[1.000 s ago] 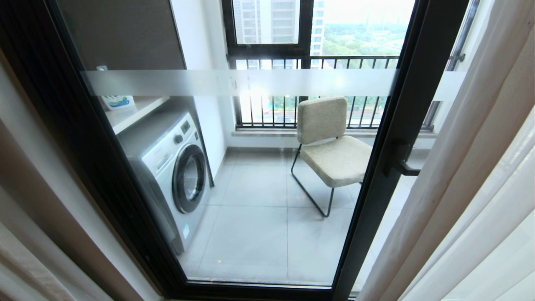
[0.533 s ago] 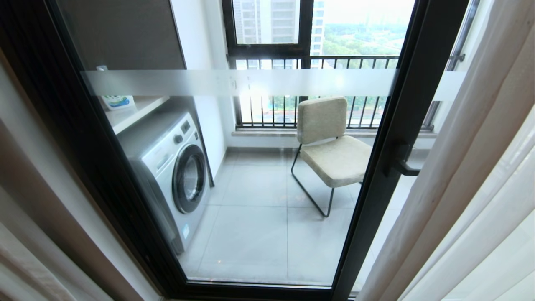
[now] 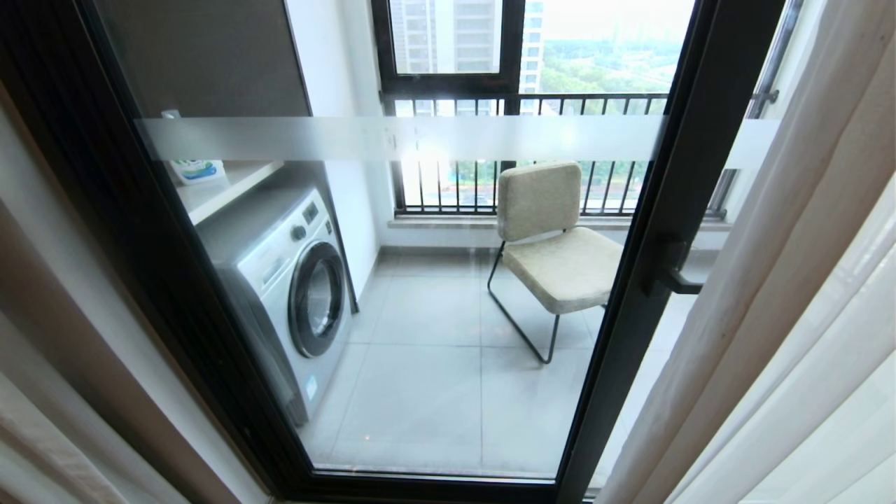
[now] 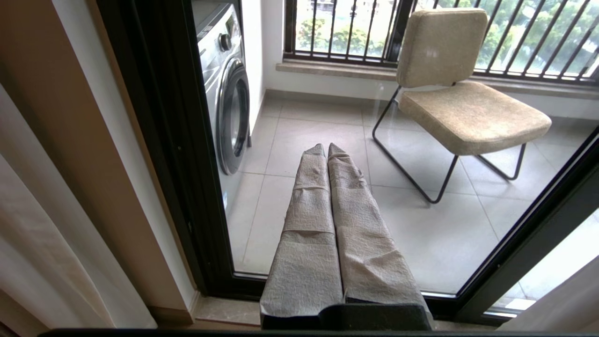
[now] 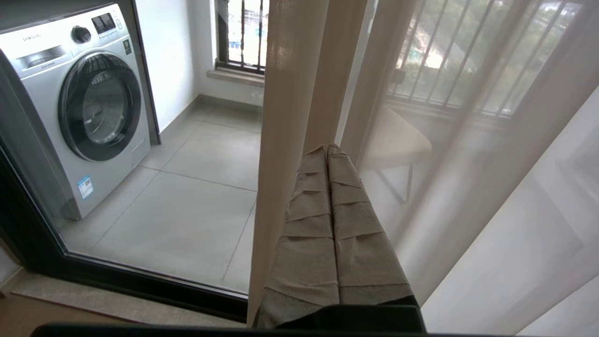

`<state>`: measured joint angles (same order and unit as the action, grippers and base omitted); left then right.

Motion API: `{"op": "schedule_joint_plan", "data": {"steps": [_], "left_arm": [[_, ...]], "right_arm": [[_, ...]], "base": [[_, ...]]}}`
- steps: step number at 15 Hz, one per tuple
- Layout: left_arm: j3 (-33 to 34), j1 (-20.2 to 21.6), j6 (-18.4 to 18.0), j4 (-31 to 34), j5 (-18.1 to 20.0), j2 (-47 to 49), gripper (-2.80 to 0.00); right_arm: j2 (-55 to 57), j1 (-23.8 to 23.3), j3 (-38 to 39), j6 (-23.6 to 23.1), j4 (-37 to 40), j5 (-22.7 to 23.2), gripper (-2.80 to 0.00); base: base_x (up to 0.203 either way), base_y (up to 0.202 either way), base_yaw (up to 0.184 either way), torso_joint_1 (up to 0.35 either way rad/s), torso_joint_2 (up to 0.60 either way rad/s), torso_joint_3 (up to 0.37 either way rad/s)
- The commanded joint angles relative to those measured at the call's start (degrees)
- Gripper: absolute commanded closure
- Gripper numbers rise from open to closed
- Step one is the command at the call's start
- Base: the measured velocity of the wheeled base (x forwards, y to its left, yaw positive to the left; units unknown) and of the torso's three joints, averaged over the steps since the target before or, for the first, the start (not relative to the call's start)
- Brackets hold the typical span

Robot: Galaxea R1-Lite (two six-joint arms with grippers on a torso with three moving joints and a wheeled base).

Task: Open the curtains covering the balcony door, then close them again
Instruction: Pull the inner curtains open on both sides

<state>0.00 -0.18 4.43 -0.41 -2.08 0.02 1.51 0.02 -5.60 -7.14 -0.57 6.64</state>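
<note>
Nothing in the head view has shifted over the last second: the curtains (image 3: 784, 294) hang drawn aside, the balcony door (image 3: 420, 280) is bare, and both the left gripper (image 4: 327, 150) and right gripper (image 5: 327, 150) are pinched empty, so closing looks due next.

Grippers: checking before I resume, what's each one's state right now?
Left gripper: shut, holding nothing.
Right gripper: shut, empty, tips at the curtains.

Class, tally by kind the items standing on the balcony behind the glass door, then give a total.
Silver front-loading washing machine: 1
Beige padded chair with black wire legs: 1
White detergent pack on the shelf: 1
Total: 3
</note>
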Motion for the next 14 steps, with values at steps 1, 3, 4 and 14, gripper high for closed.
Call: {"op": "schedule_joint_plan", "data": {"steps": [1,3,4,14], "left_arm": [[0.00,0.01,0.06,-0.02,-0.02,-0.02,0.00],[0.00,0.01,0.06,-0.02,-0.02,-0.02,0.00],[0.00,0.01,0.06,-0.02,-0.02,-0.02,0.00],[0.00,0.01,0.06,-0.02,-0.02,-0.02,0.00]], "right_arm": [[4.94,0.09,-4.75,-0.64,0.04,0.48,0.00],[10.01,0.45,-10.28,-1.03,0.09,1.01,0.00],[12.58,0.75,-12.71,-1.37,0.03,1.09,0.00],[37.39,5.04,-31.30,-5.14,-5.64,1.09,-2.80]], "base": [[0.000,0.000,0.000,0.000,0.00,0.000],[0.000,0.000,0.000,0.000,0.00,0.000],[0.000,0.000,0.000,0.000,0.00,0.000],[0.000,0.000,0.000,0.000,0.00,0.000]]}}
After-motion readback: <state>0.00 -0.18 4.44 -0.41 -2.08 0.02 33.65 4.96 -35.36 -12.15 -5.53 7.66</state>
